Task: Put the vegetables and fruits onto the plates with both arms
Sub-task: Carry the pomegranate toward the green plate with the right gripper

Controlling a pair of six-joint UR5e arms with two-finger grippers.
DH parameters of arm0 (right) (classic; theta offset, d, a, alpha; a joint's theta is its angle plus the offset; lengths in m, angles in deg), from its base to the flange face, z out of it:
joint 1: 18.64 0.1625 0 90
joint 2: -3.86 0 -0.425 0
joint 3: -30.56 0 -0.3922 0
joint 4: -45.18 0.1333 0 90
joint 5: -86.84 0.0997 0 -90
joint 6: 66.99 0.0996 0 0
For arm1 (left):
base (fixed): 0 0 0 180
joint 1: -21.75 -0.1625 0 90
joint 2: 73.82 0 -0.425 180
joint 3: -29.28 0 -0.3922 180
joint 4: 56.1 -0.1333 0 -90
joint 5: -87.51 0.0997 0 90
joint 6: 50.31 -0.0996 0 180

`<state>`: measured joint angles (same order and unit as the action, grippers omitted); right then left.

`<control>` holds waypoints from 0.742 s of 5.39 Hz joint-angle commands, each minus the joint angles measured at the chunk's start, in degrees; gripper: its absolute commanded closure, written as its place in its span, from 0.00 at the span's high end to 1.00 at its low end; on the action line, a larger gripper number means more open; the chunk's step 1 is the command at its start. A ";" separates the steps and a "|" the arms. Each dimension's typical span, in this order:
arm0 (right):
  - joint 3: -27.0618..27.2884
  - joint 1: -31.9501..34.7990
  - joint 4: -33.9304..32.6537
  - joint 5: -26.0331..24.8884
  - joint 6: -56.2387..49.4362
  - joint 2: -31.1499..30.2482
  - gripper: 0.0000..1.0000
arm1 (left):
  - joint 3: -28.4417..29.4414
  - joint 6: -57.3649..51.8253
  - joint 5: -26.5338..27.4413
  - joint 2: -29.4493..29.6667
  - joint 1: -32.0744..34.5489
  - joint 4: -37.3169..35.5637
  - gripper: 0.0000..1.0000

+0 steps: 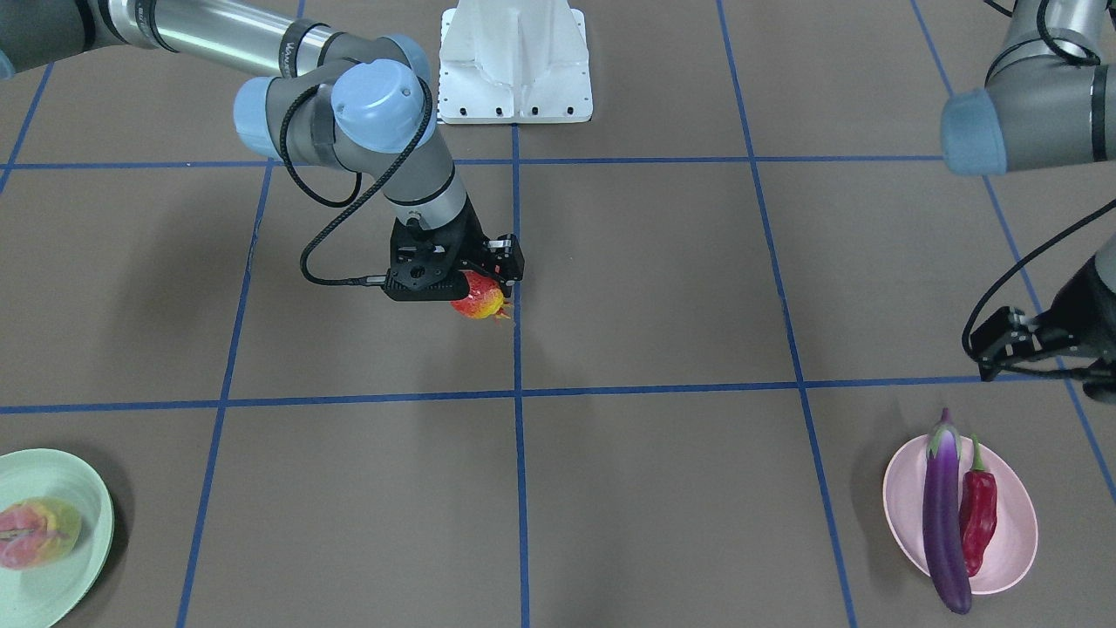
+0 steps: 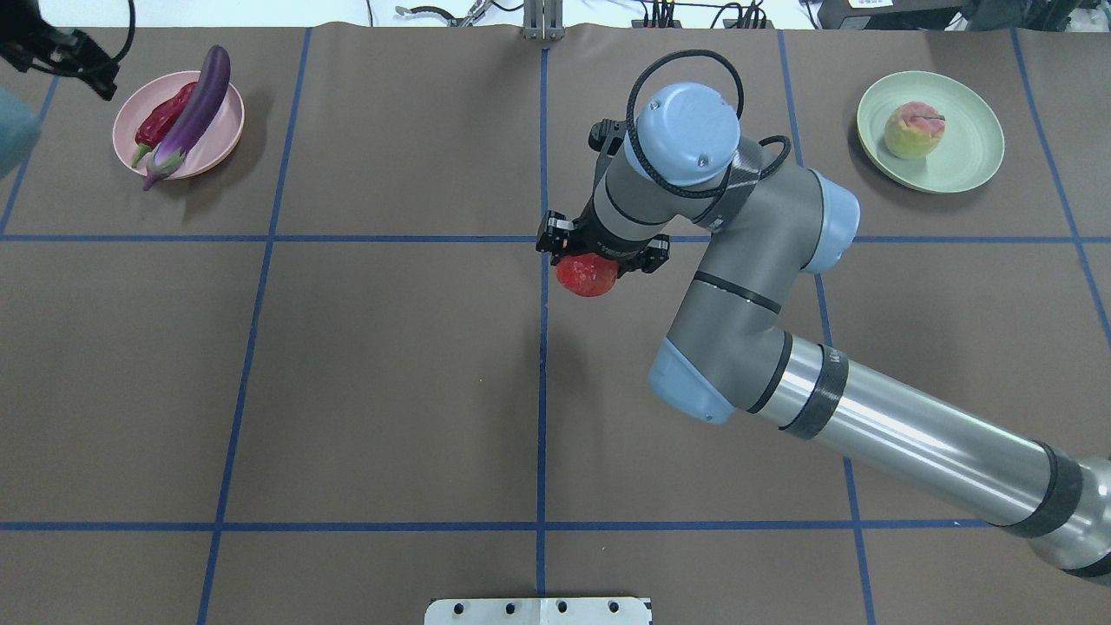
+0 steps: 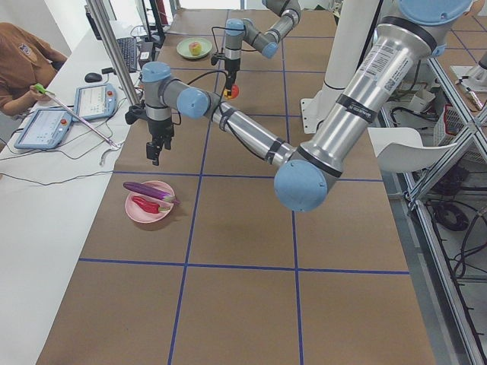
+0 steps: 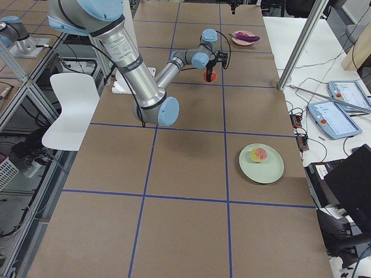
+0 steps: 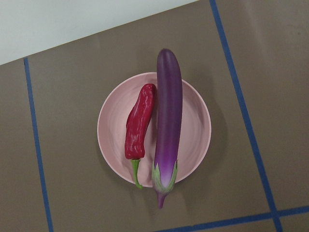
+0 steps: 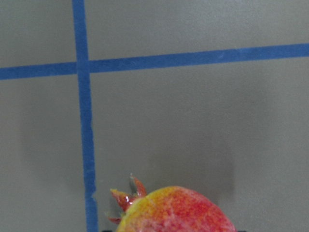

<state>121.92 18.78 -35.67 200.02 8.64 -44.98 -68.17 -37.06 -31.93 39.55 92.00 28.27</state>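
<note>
Red-orange round toy pomegranate [image 2: 586,276], prob. light, stiff, slick plastic, sits pinched across its widest girth by right claw [image 1: 479,286]; left claw [image 1: 985,349] is fully open.

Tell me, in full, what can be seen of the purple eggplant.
The eggplant is long, slim and glossy purple, paler near its pale green cap; it looks like smooth plastic. It lies flat and straight across the pink plate, both ends reaching past the rim, close beside the red chili pepper. Nothing grips it.
</note>
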 commanded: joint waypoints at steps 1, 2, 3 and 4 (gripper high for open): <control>2.24 4.75 -2.73 0.55 -3.18 -2.39 0.00 | -6.51 -2.26 -1.82 -7.10 0.14 1.32 1.00; 2.24 9.03 -4.21 1.77 -9.82 -4.32 0.00 | -8.18 -2.70 -1.75 -10.07 0.23 2.37 1.00; 2.16 15.08 -7.27 5.78 -20.06 -5.99 0.00 | -7.58 -2.53 -1.58 -12.62 0.23 4.55 1.00; 1.46 21.23 -9.74 7.74 -33.04 -8.36 0.00 | -7.67 -2.62 -1.40 -14.04 0.23 4.66 1.00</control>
<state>123.87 34.46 -43.08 205.60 -13.31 -51.30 -75.79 -39.63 -33.48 27.06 92.23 32.40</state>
